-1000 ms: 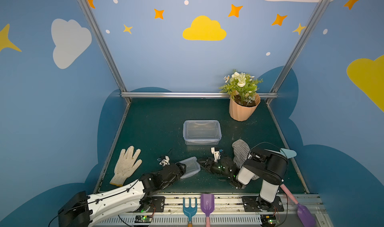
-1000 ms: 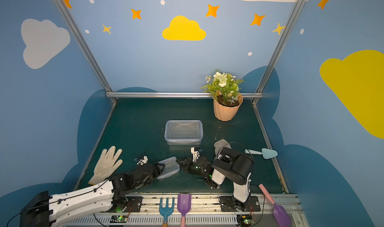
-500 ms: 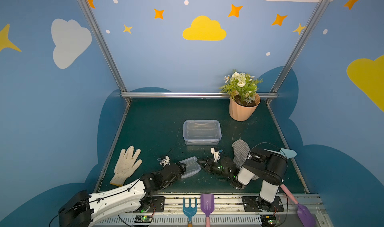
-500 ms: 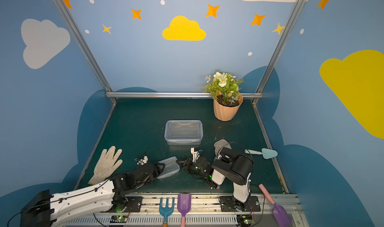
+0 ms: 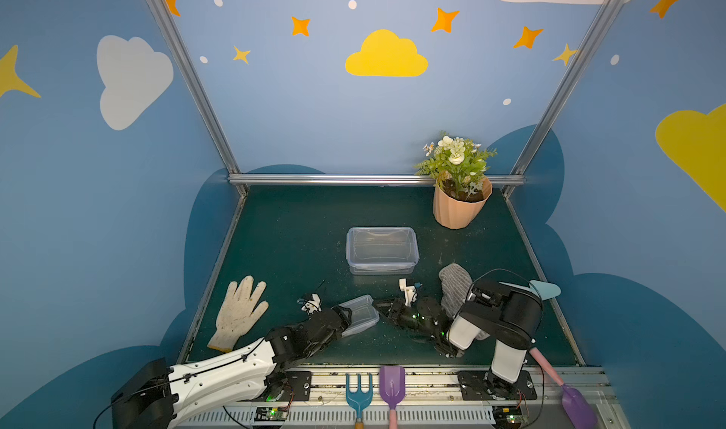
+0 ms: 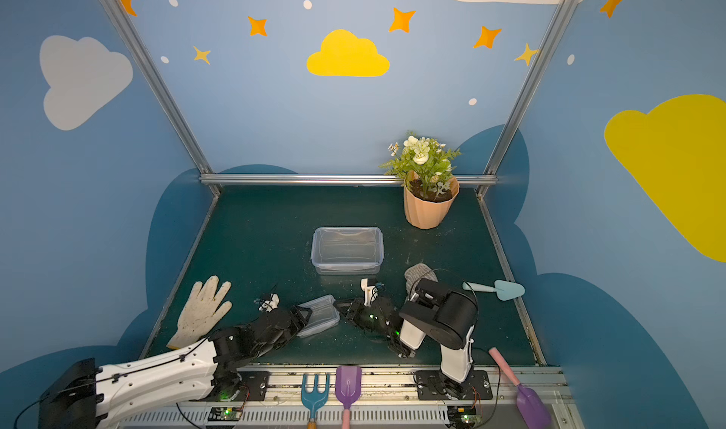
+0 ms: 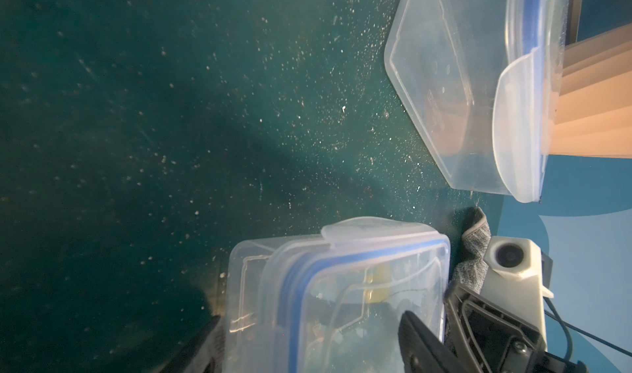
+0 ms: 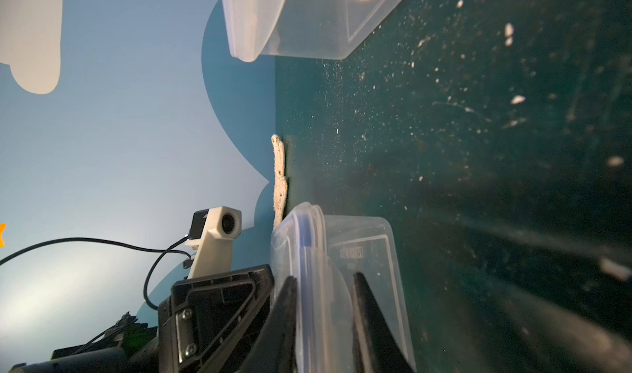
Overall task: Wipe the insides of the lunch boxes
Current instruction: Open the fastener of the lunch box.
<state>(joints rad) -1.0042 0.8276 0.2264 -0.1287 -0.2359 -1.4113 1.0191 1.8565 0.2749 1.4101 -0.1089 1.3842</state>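
Right wrist view: my right gripper (image 8: 324,279) straddles the lid (image 8: 307,238) edge — pinched or not, I cannot tell — while my left gripper (image 7: 311,318) clamps the small box (image 7: 239,272), near centre.

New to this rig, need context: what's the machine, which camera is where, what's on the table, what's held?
Two robot arms with two-finger grippers. Two pictures come from a stereo camera overhead; the others from a camera on each wrist. On the green table: a large lidded lunch box, a grey cloth, a work glove, a flowerpot, a trowel. The left gripper holds the small lunch box, lid on. The right gripper has jaws astride its lid clip; whether they pinch it is unclear.
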